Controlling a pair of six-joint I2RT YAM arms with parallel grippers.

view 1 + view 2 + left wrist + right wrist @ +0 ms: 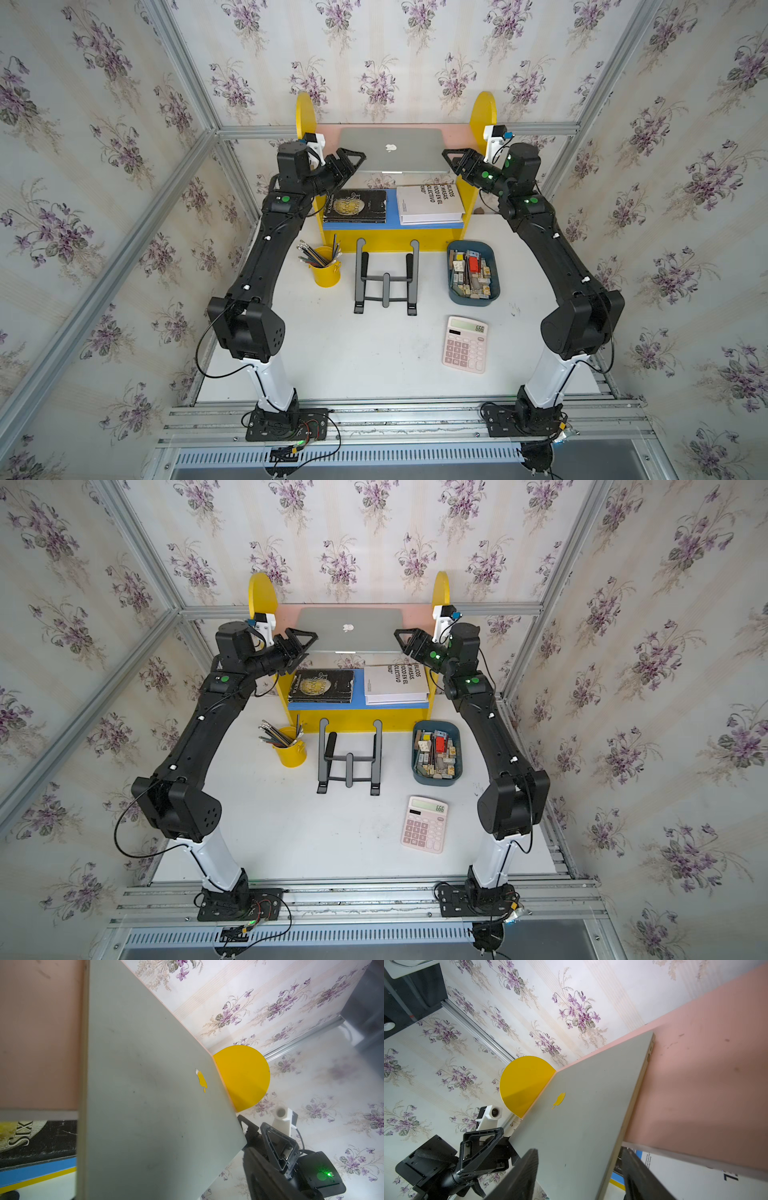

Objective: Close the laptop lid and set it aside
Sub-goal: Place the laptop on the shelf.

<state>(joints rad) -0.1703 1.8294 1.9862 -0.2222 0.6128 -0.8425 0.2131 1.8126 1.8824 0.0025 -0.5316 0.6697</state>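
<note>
The silver laptop [390,149] [349,627] lies on the pink top shelf [455,133] with the laptop lid [155,1095] [587,1115] shut, apple logo up. Its front edge overhangs the shelf slightly. In both top views my left gripper [353,164] [305,644] is at the laptop's left end and my right gripper [451,162] [403,640] at its right end. Both are open. In the right wrist view the right fingers [521,1176] straddle the laptop's edge with gaps, one above the lid and one below. One of the left gripper's own fingers shows in the left wrist view.
The yellow shelf unit [484,112] holds a black book [355,205] and a white book [430,203] on its blue lower shelf. On the white table stand a black folding stand [386,278], a yellow pencil cup [326,270], a blue bin [473,272] and a pink calculator [465,345].
</note>
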